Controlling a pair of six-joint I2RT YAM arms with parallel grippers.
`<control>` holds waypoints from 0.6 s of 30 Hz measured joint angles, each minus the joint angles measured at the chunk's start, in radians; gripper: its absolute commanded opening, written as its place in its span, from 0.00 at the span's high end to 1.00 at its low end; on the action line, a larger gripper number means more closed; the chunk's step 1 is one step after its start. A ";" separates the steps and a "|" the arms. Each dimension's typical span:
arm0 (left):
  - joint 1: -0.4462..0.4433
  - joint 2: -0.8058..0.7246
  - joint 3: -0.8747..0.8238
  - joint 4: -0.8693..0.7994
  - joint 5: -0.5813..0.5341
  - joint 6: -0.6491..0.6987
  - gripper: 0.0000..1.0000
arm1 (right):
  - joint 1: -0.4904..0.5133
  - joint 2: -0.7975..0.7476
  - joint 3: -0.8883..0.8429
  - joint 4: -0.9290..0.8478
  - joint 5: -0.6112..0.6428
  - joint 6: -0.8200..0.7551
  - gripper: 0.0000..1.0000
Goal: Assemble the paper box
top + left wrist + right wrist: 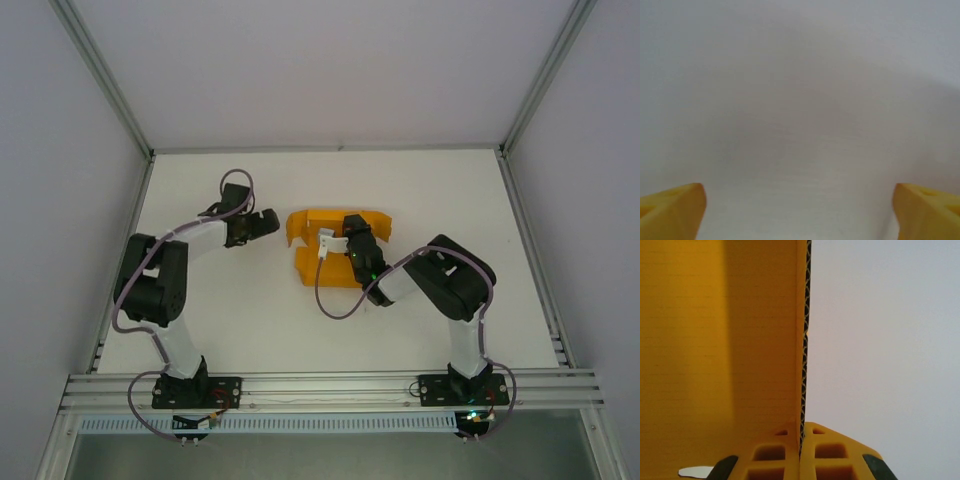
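Right jaws clamp a wall edge of the paper box (306, 228), likely steadying it on the surface (250, 320), while left jaws gape wide, empty, beside it for folding.

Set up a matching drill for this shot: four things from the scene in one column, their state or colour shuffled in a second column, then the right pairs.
Column one
1. left gripper
2. right gripper
3. paper box
4. table

Column two
a. shut on an edge of the paper box
b. white
c. open, nothing between its fingers
d. orange-yellow, partly folded

Pairs: 1-c, 2-a, 3-d, 4-b
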 measured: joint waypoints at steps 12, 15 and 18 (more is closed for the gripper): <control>-0.111 -0.005 -0.035 0.129 0.208 0.175 0.37 | 0.000 -0.015 0.000 -0.047 0.008 0.061 1.00; -0.131 -0.005 -0.036 0.140 0.227 0.201 0.37 | 0.000 -0.023 0.000 -0.064 0.008 0.082 1.00; -0.147 -0.005 -0.050 0.171 0.239 0.221 0.35 | 0.000 -0.038 0.000 -0.098 0.008 0.108 1.00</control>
